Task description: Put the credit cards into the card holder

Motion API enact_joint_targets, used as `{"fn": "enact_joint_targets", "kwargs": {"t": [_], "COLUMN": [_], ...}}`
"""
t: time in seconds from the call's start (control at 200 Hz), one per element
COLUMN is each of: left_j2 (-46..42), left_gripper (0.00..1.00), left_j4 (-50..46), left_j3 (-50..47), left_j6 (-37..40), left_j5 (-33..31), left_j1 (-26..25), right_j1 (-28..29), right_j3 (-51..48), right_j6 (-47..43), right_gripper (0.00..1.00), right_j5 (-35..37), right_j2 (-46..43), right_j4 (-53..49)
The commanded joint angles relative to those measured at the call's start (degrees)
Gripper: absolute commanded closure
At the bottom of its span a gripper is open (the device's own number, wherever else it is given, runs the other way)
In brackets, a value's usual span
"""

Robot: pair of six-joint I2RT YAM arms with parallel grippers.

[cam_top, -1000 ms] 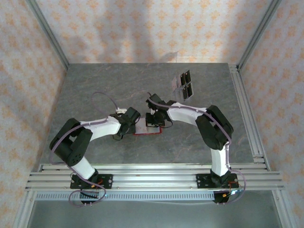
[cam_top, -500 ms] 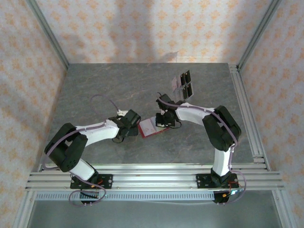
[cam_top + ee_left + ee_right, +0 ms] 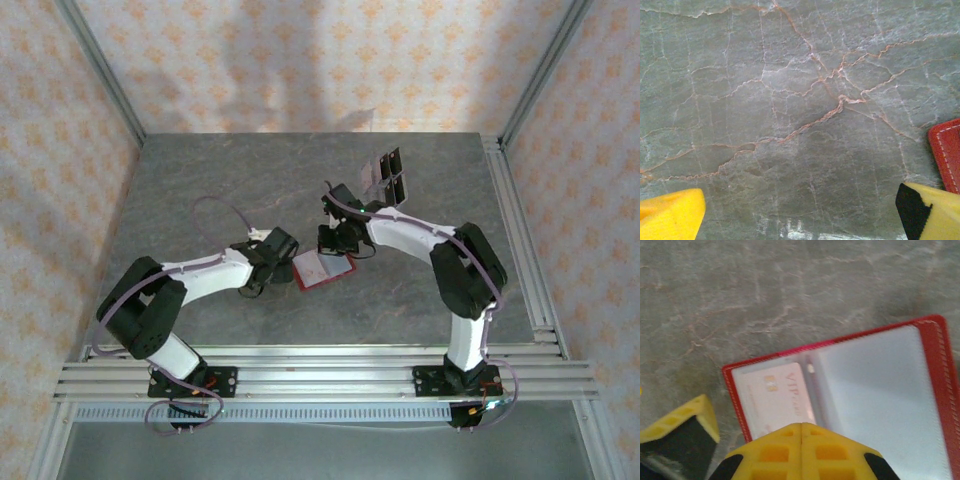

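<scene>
My right gripper (image 3: 801,432) has lifted off toward the far edge, jaws clenched on nothing, leaving a VIP card (image 3: 776,395) seated in the open card holder (image 3: 323,270) at the middle of the surface (image 3: 200,200). My left gripper (image 3: 800,212) keeps its jaws released beside the holder's red edge. I judge one card done.

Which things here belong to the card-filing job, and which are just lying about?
Job: open red folding card holder with pale lining; pale card printed VIP, tucked in one of its pockets.
Lying about: clear plastic stand with dark rectangles, standing apart, untouched; role unclear.
</scene>
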Motion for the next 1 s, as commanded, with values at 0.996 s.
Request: {"fn": "enact_joint_targets", "kwargs": {"t": [0.996], "left_j2": [4.6], "left_gripper": [0.00], "left_j4": [1.1], "left_j3": [0.9], "left_j6": [-0.7], "left_j5": [0.4], "left_j1": [0.0], "right_j1": [4.1], "right_j3": [-1.6], "right_j6": [1.7], "right_gripper": [0.98], "right_j5": [-1.6], "right_j2": [6.6], "right_j4": [2.4]}}
